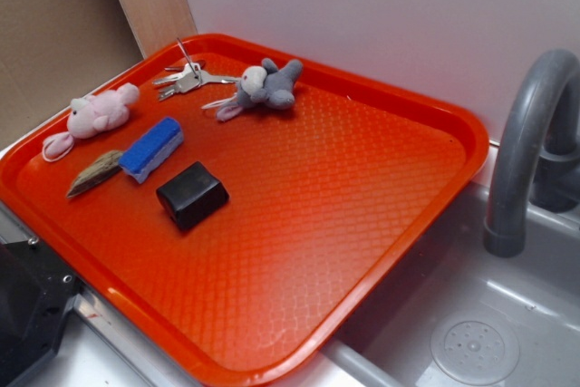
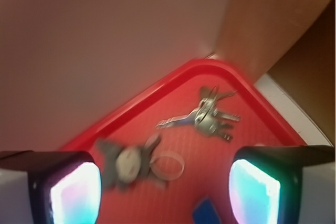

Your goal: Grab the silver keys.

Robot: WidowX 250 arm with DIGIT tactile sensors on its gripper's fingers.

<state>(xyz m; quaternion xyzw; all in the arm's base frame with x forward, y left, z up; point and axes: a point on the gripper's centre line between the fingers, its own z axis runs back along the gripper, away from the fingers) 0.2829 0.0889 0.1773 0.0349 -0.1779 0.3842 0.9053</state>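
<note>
Glowing finger pads (image 2: 73,195) fill the two lower corners of the wrist view, set wide apart with nothing between them, so the gripper (image 2: 165,192) is spread and empty. Ahead of the fingers and slightly toward the right-hand one lie the silver keys (image 2: 210,116), a small flat bunch fanned out on the red tray (image 2: 131,109), close to its rounded far corner; one long key sticks out toward the left-hand finger's side. Nearer the fingers, just inside the left-hand one, the grey plush mouse (image 2: 128,166) sprawls with its pale loop beside it, blurred in this view. A sliver of something blue (image 2: 206,212) shows low between the fingers, probably the blue block (image 1: 152,151) seen from the exterior camera. That camera also shows a pink plush toy (image 1: 98,113), a brown wedge (image 1: 94,172) and a black box (image 1: 192,194) on the tray, all apart from the keys, with a grey sink (image 1: 471,333) and faucet (image 1: 530,133) off to one side. As a judgement, the main risk is the mouse: it sits between the fingers and the keys, so a straight advance could shove or snag it. The keys lie flat and thin, so the pads may skid over them, and the raised tray rim just beyond could block a finger or let the bunch slide against it.
</note>
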